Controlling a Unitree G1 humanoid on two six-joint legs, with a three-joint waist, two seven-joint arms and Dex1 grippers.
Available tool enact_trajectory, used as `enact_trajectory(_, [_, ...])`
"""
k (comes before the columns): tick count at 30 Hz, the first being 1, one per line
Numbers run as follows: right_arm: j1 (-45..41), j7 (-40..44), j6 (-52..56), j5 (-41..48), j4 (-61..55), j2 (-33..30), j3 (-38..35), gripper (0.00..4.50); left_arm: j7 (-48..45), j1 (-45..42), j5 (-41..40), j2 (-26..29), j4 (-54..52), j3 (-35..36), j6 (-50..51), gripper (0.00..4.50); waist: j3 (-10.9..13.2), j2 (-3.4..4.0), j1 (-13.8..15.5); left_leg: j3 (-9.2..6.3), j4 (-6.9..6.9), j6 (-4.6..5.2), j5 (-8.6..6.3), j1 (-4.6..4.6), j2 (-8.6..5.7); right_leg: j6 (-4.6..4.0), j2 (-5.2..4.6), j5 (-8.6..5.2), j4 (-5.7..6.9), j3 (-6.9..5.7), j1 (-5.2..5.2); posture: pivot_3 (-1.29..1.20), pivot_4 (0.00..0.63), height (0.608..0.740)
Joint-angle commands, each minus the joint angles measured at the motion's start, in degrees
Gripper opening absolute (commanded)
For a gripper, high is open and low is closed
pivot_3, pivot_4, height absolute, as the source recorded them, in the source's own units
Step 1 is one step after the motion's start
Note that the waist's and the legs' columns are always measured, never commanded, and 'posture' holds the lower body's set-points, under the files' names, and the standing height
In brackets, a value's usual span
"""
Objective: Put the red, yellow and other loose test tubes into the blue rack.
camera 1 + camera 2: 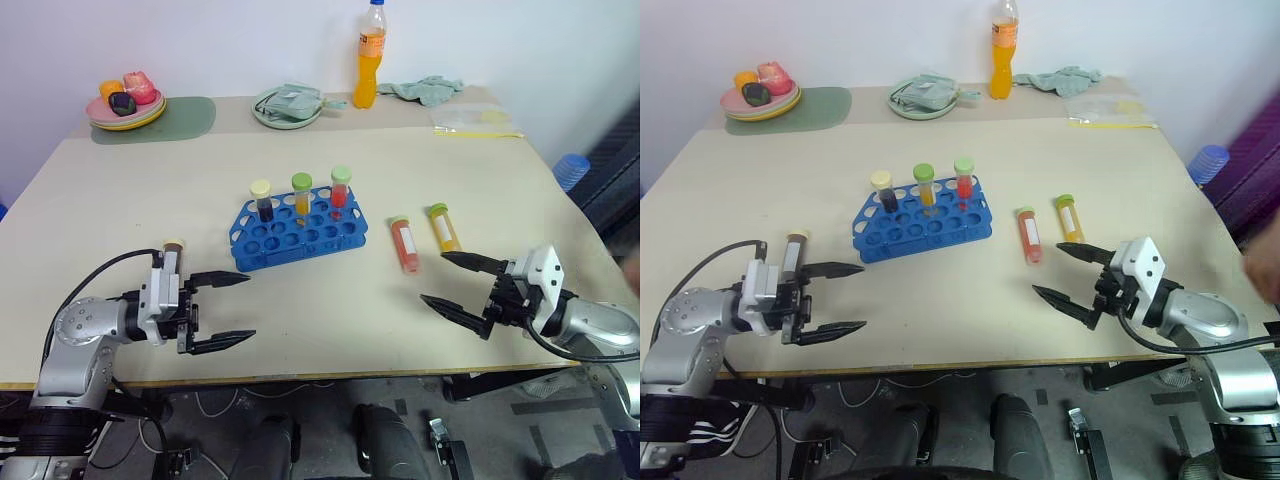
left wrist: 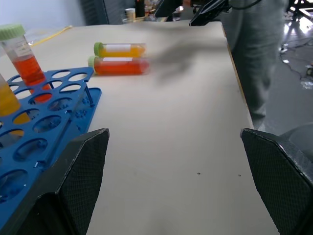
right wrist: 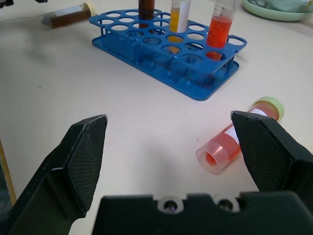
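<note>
Right wrist view catches a brown-filled plastic tube (image 3: 66, 15) lying beyond the blue plastic rack (image 3: 166, 51), partly hidden behind the left gripper (image 1: 222, 312) in the head views. Red-filled (image 1: 404, 244) and yellow-filled (image 1: 443, 227) tubes lie side by side between rack and right gripper (image 1: 455, 283). Both grippers hover spread wide, empty.

The beige table (image 1: 330, 300) carries a blue rack (image 1: 296, 228). Beside it lie a red tube (image 1: 404, 243), a yellow tube (image 1: 443, 226) and a brown tube (image 1: 794, 250).
</note>
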Motion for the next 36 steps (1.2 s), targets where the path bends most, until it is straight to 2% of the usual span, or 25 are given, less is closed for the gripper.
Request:
enact_trajectory(1, [-1.5,-0.9,0.6,1.6,-2.7,-0.9,-3.0,4.50,-0.4,-1.6,1.2,-0.5,1.2,-0.2,-3.5,4.42,0.0,0.00,0.0,0.00,0.00,0.00,0.00,0.00,0.00,0.00,0.02,0.00,0.00,0.00,0.00,0.00,0.150,0.740])
enact_trajectory(4, [-1.9,-0.7,0.5,1.6,-1.7,-0.8,-3.3,4.50,0.3,-2.4,1.5,-1.7,1.8,-0.6,-4.3,4.42,0.0,0.00,0.0,0.01,0.00,0.00,0.00,0.00,0.00,0.00,0.01,0.00,0.00,0.00,0.00,0.00,0.150,0.740])
enact_trajectory(8, [-6.3,-5.3,3.5,1.8,-1.3,0.6,-3.1,4.50,1.8,-2.3,0.7,-2.9,0.8,0.0,-3.4,4.42,0.0,0.00,-0.2,0.00,0.00,0.00,0.00,0.00,0.00,0.00,0.00,0.00,0.00,0.00,0.00,0.00,0.150,0.740])
enact_trajectory(12, [-14.5,-14.4,15.6,2.8,-1.4,0.9,-1.7,4.50,1.3,-2.5,0.8,-2.6,1.7,0.4,-4.0,4.42,0.0,0.03,-0.2,0.01,0.01,-0.01,0.01,0.01,0.01,-0.05,-0.02,0.04,0.03,0.04,-0.03,0.00,0.150,0.740])
enact_trajectory(17, [-25.6,-30.7,27.9,-1.1,-1.5,6.1,0.9,4.50,3.3,-1.8,0.1,-2.5,0.8,2.4,-4.0,4.42,0.0,0.03,-0.1,-0.01,-0.01,-0.01,0.01,-0.06,0.01,-0.06,-0.06,0.05,0.02,0.03,-0.10,0.00,0.150,0.740])
enact_trajectory(20, [-32.5,-36.1,41.0,-2.1,-0.9,6.9,5.0,4.50,3.9,-1.2,0.6,-2.4,1.1,2.8,-5.1,4.42,0.0,0.05,-0.1,-0.01,-0.02,-0.01,0.01,-0.08,0.00,-0.06,-0.06,0.05,0.03,0.03,-0.13,0.00,0.150,0.740])
enact_trajectory(23, [-38.0,-38.7,51.2,-0.9,0.8,8.5,5.3,4.50,3.5,-1.2,0.4,-2.3,1.6,2.8,-5.3,4.42,0.0,0.05,-0.1,-0.01,-0.02,-0.01,0.01,-0.11,0.01,-0.08,-0.06,0.06,0.03,0.03,-0.18,0.00,0.150,0.740])
enact_trajectory(26, [-44.3,-36.7,63.9,1.9,3.5,7.8,6.9,4.50,3.7,-1.5,0.6,-2.5,2.0,2.5,-5.1,4.42,0.0,0.06,-0.1,0.01,-0.02,-0.01,0.01,-0.13,0.00,-0.09,-0.05,0.07,0.03,0.03,-0.19,0.00,0.150,0.740])
enact_trajectory(30, [-50.5,-38.5,76.7,1.7,8.7,9.2,8.1,4.50,4.6,-0.7,0.8,-3.0,0.9,2.2,-5.1,4.42,0.0,0.06,-0.1,-0.01,-0.03,0.00,0.00,-0.15,0.00,-0.09,-0.06,0.07,0.04,0.02,-0.21,0.00,0.150,0.740])
enact_trajectory(36, [-54.9,-44.2,78.4,9.2,18.7,8.4,14.1,4.50,5.5,0.3,1.3,-3.5,0.2,1.6,-5.8,4.42,0.0,0.06,-0.3,0.01,-0.05,0.00,0.00,-0.16,0.00,-0.10,-0.07,0.07,0.06,0.02,-0.26,0.00,0.150,0.740])
